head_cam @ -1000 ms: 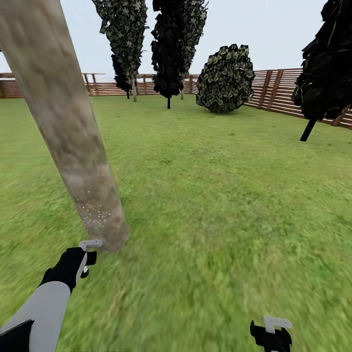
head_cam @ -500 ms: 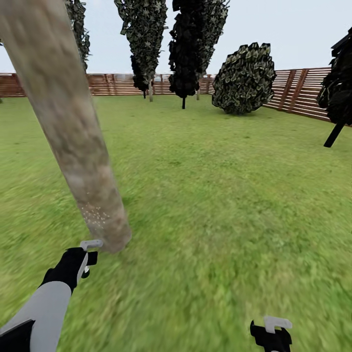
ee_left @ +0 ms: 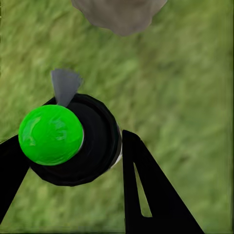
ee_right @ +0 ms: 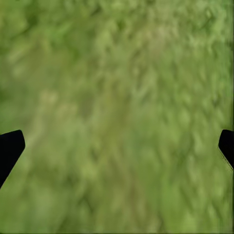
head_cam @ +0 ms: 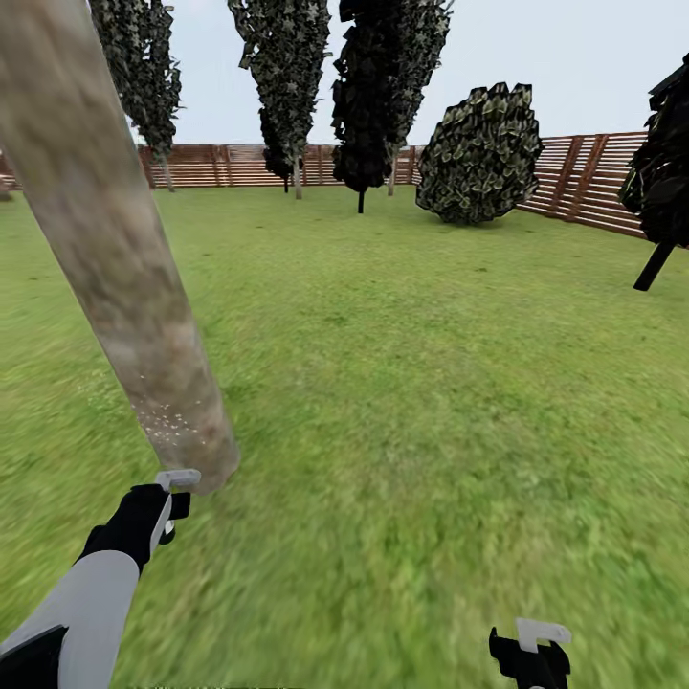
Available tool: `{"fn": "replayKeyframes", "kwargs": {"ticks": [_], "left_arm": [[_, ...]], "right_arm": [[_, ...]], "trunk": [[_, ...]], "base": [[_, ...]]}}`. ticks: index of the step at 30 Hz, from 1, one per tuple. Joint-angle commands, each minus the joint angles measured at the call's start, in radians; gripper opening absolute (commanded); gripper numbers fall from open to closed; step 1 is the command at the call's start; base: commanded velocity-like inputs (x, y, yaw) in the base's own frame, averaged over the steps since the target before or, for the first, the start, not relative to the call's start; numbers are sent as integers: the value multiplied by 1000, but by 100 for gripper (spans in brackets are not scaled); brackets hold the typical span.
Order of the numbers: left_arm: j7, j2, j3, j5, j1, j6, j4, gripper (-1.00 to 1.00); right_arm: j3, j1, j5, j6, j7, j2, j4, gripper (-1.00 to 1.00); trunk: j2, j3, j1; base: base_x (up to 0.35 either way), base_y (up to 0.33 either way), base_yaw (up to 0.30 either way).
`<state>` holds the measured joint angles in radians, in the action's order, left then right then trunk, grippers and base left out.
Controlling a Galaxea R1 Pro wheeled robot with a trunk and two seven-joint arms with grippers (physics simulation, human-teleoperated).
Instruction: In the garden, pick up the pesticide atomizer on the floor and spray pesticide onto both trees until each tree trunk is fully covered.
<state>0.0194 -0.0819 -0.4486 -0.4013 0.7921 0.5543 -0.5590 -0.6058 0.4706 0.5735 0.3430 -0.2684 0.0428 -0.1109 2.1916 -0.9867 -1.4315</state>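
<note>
My left gripper (ee_left: 66,144) is shut on the pesticide atomizer (ee_left: 92,146), a round black bottle with a bright green cap and a thin grey spray head. In the head view the left gripper (head_cam: 165,498) hovers over the grass just in front of the base of a tree trunk (head_cam: 124,287), a thick mottled grey-beige column leaning up to the upper left. White specks dot the trunk low down (head_cam: 177,421). The trunk's foot (ee_left: 122,14) lies ahead of the spray head. My right gripper (head_cam: 531,651) hangs low at the right, open over bare grass (ee_right: 117,146).
Green lawn (head_cam: 431,383) stretches ahead to a brown slat fence (head_cam: 584,182). Dark narrow conifers (head_cam: 368,96) and a round bush (head_cam: 478,153) stand along the fence. Another dark tree (head_cam: 660,191) leans in at the right edge.
The whole view has swung left, shifting the far trees and fence right and revealing another conifer past the trunk. The trunk's base now sits slightly further left. Both grippers hold the same pose.
</note>
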Motion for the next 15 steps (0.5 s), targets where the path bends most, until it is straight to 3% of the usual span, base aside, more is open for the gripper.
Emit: {"fn": "replayKeyframes", "kwargs": {"ticks": [1, 9, 15], "left_arm": [[2, 1, -2, 1, 1, 4, -1, -100], [2, 0, -2, 1, 1, 4, -1, -100], [2, 1, -2, 1, 1, 4, -1, -100]], "right_arm": [[-8, 1, 11, 4, -3, 0, 2, 100], [-8, 1, 10, 4, -3, 0, 2, 100], [-8, 1, 10, 4, -3, 0, 2, 100]], "trunk": [[0, -1, 0], [0, -1, 0], [0, -1, 0]], "base": [[5, -274, 246], [92, -274, 262], [153, -269, 36]]}}
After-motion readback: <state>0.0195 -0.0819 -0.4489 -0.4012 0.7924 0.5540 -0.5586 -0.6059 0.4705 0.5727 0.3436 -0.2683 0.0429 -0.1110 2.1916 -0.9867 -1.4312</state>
